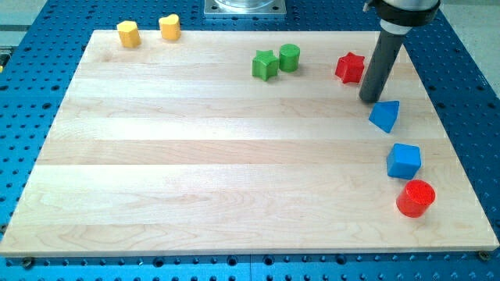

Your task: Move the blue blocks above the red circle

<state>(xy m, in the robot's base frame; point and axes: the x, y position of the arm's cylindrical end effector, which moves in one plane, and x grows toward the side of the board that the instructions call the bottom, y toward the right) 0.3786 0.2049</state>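
A red circle block (415, 198) sits near the view's lower right corner of the wooden board. A blue cube (403, 161) lies just above it, nearly touching. A blue triangle block (385, 115) lies higher, a little to the view's left of the cube. My tip (369, 100) is on the board just above and to the left of the blue triangle, close to its upper left edge. The dark rod rises from the tip toward the view's top.
A red star (351, 68) lies just left of the rod. A green star (265, 64) and a green cylinder (289, 58) sit at the top middle. A yellow cylinder-like block (128, 33) and a yellow heart (169, 27) sit at the top left. The board's right edge (461, 148) is near the blue blocks.
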